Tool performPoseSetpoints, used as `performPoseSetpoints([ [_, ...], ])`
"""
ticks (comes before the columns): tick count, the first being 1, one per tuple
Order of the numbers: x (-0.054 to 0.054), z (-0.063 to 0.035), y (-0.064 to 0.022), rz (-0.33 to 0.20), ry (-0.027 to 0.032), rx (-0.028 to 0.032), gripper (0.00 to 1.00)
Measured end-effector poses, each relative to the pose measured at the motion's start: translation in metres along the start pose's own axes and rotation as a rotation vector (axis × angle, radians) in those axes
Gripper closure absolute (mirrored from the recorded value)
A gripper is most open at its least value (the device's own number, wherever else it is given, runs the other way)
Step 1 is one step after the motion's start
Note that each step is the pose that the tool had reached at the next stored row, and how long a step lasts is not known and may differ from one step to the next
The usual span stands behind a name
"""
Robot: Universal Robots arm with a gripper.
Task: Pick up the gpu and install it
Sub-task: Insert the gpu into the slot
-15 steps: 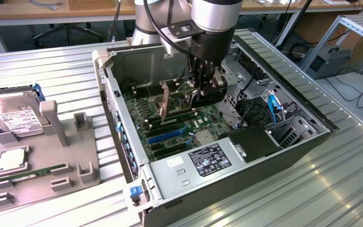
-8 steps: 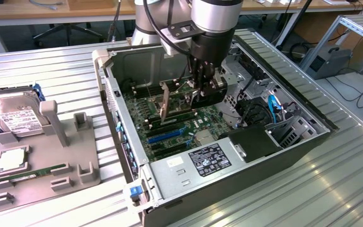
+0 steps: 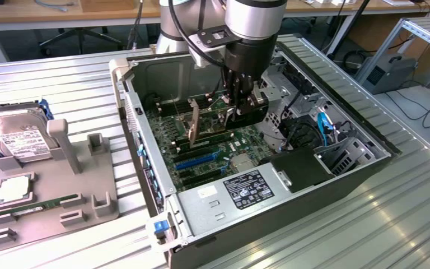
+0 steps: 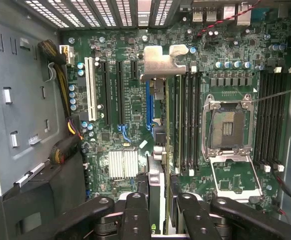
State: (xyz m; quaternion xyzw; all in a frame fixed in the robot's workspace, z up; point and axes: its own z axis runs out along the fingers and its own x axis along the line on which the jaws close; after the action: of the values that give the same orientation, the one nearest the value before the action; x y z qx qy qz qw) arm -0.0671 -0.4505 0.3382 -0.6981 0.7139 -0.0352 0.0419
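Observation:
I am inside the open computer case (image 3: 136, 120), above the green motherboard (image 4: 130, 105). My gripper (image 3: 235, 109) is shut on the gpu (image 3: 200, 128), a thin dark card held on edge. In the wrist view the gpu (image 4: 158, 150) runs away from my gripper (image 4: 159, 210) as a narrow strip. Its silver end bracket (image 4: 163, 62) sits at the far end by the case's rear slots. The card stands over the blue expansion slot (image 4: 148, 107), beside the black memory slots (image 4: 185, 120). I cannot tell whether its edge is touching the slot.
A grey parts holder (image 3: 58, 216) at the exterior view's left carries a silver hard drive (image 3: 17, 140), a processor (image 3: 13, 190) and a green memory stick (image 3: 40, 206). In the case are the power supply (image 3: 248, 190), black and blue cables (image 3: 323, 126) and the bare processor socket (image 4: 228, 127).

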Motion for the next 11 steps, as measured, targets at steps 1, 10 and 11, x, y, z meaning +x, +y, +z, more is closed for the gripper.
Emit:
performPoseSetpoints([
  [1,0.0001,0.0000,0.0003,0.000,0.0000,0.0000,0.73],
  [10,0.0022,0.0007,0.0021,0.000,0.0000,0.0000,0.73],
  [11,0.0025,0.0008,0.0023,0.000,0.0001,-0.0001,0.73],
])
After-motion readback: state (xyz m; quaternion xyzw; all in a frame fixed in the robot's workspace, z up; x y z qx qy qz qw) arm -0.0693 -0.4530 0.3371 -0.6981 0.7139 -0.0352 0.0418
